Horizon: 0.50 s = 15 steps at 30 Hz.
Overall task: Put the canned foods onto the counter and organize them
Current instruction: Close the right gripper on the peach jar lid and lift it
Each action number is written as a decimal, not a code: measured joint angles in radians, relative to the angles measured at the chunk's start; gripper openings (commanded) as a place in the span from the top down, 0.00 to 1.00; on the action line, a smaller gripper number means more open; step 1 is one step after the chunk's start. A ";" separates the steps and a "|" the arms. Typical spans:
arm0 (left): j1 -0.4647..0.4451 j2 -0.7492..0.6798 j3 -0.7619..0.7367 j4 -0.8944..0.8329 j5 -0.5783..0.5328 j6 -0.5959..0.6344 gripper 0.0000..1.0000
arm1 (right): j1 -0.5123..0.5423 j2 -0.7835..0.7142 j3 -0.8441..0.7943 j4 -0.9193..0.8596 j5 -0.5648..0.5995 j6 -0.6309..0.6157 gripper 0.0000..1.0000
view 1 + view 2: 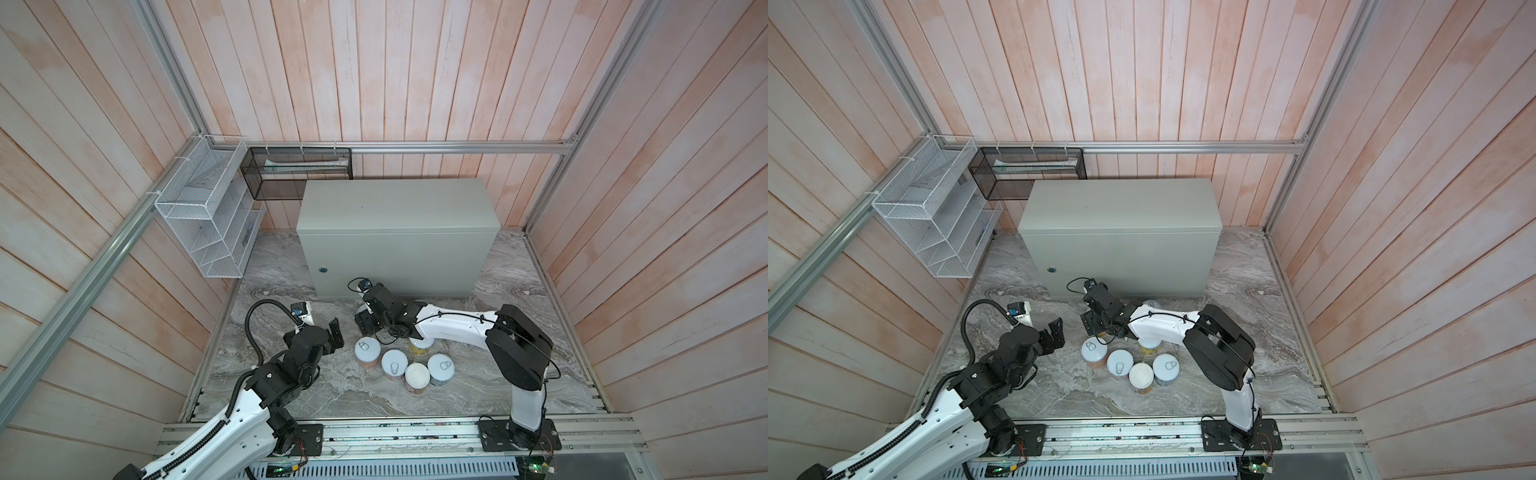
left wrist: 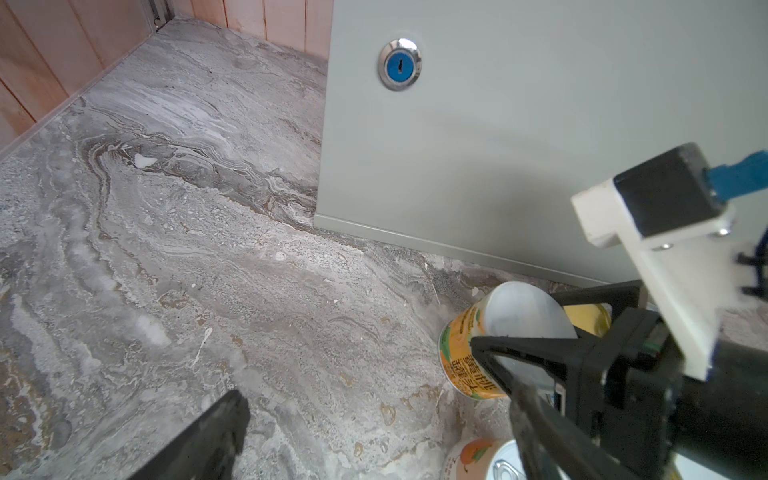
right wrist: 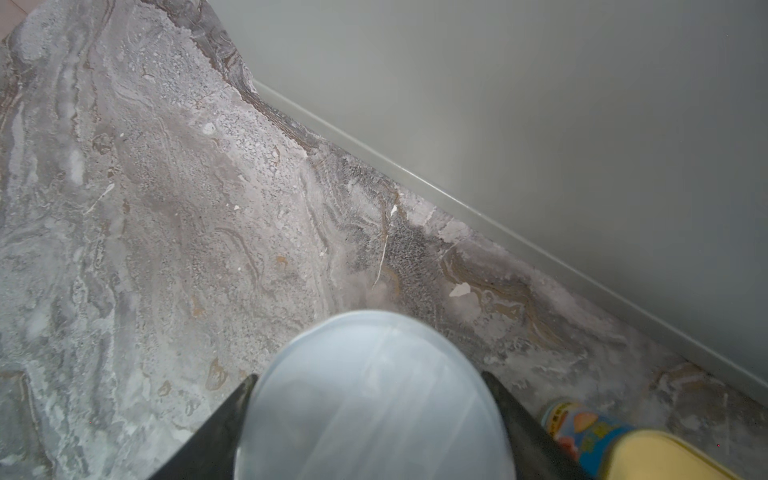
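Pale wooden planks wall in a marbled grey surface. At its back stands the counter, a plain grey metal box whose round blue lock you can read clearly only in the left wrist view. In both top views the canned foods you can see stand on the marbled surface in front of the counter, as a tight group of five cans. One of them, a yellow-labelled can, is partly under your right arm. Your right gripper sits low between that group and the counter's front, and from above the arm hides most of what it reaches for. The right wrist view shows a white-lidded can between the two fingers. The left wrist view adds that can's orange label. The fingers stand part-way apart, close on either side of it, but you cannot tell whether they press on it. The right wrist view shows a blue-labelled can with a yellow top just beside it. Your left gripper hovers left of the group with its fingers spread wide, holding nothing.
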 measured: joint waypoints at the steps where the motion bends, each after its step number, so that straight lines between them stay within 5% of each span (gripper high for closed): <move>1: 0.000 0.006 0.000 0.003 0.000 0.004 0.00 | 0.000 0.000 0.000 0.000 0.000 0.000 0.31; 15: 0.003 0.068 -0.006 0.083 0.064 0.101 0.00 | -0.020 -0.042 -0.011 -0.056 -0.045 0.022 0.40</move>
